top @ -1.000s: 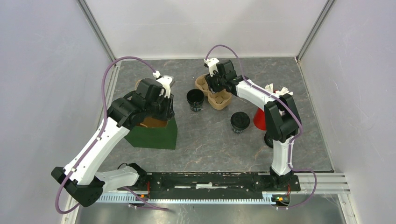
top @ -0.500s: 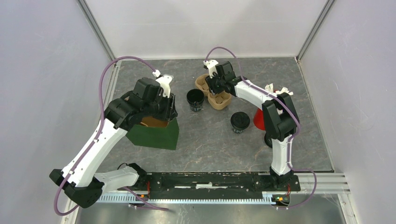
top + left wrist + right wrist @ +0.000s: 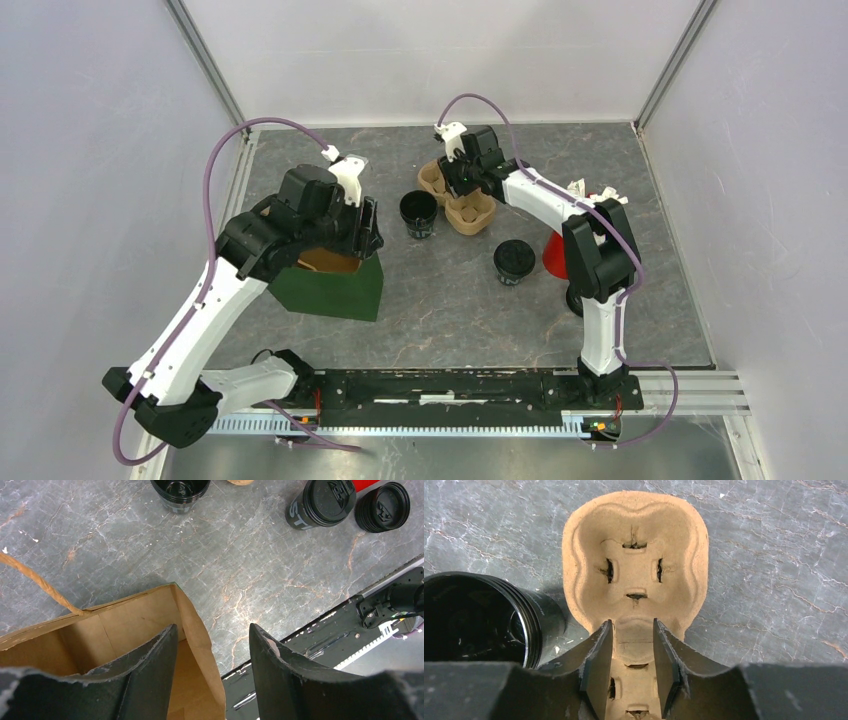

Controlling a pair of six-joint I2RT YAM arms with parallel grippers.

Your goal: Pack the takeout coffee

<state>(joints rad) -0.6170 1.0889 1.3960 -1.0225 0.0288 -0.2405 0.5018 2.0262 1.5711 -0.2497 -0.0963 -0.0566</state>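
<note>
The takeout coffee [image 3: 513, 260], a small black cup with a black lid, stands on the table to the right; it also shows in the left wrist view [image 3: 322, 502]. The paper bag [image 3: 335, 290], green outside and brown inside, stands open on the left. My left gripper [image 3: 342, 248] hovers over its mouth, open and empty, its jaws astride the bag's right wall [image 3: 197, 630]. My right gripper [image 3: 462, 188] is part open astride the middle ridge of the brown pulp cup-carrier tray [image 3: 636, 545], which lies on the table at the back [image 3: 470, 212].
A stack of open black cups [image 3: 418, 213] stands just left of the tray [image 3: 469, 615]. A stack of black lids [image 3: 382, 507] lies beside the lidded cup. A red cup [image 3: 555, 255] stands partly hidden behind the right arm. Enclosure walls stand on three sides.
My left wrist has drifted slightly up and left over the bag. My right gripper has barely shifted on the tray. The cups have not moved.
</note>
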